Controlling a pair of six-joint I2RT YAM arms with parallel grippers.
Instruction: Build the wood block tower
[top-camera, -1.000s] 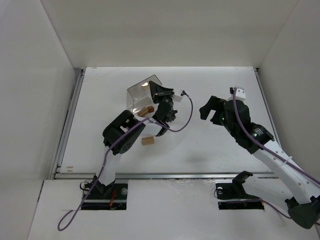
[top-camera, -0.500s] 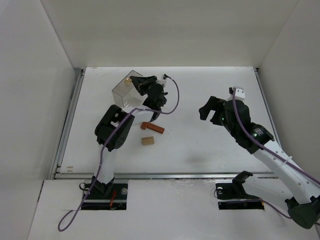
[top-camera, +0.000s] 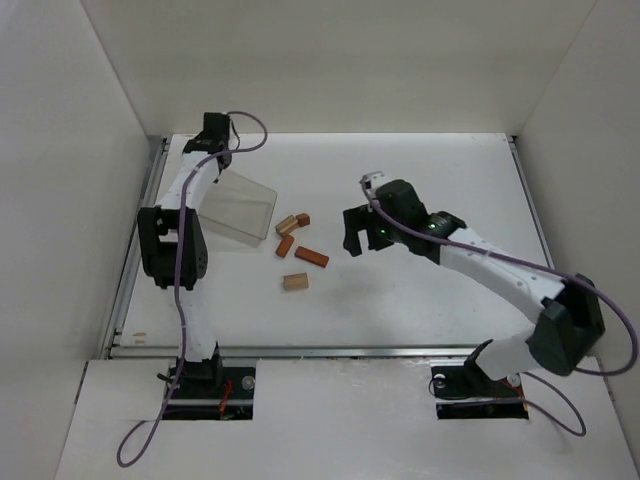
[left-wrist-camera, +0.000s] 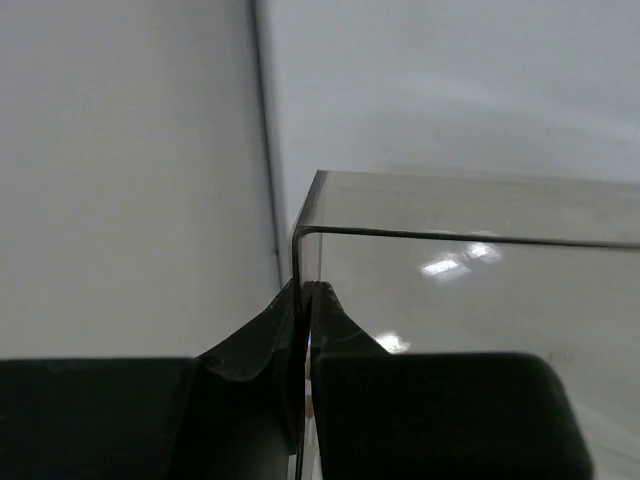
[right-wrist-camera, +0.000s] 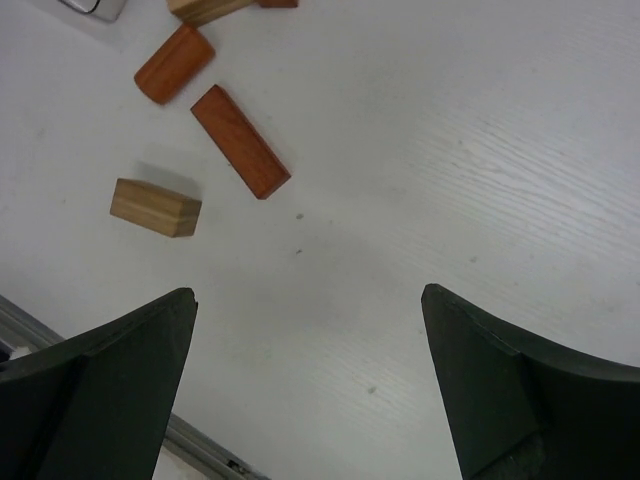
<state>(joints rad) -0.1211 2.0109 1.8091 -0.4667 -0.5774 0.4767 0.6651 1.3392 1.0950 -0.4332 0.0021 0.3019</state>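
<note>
Small reddish-brown and tan wooden blocks (top-camera: 286, 245) scattered flat on white table (top-camera: 430, 310), unstacked, just left of wide-spread right gripper (right-wrist-camera: 308, 298), left gripper (left-wrist-camera: 305, 297) pinching wall of clear plastic box (top-camera: 238, 210) beside them

This is looking like a robotics lab test cell: plain white panels (top-camera: 60, 200) are enclosing a white table (top-camera: 450, 170) on the left, right and far sides, while the left arm (top-camera: 178, 262) and right arm (top-camera: 490, 270) are sitting bolted at its near edge.

reddish-brown blocks (top-camera: 311, 257) and light tan blocks (top-camera: 295, 282), clear box (top-camera: 240, 208), white table (top-camera: 430, 300)
</note>
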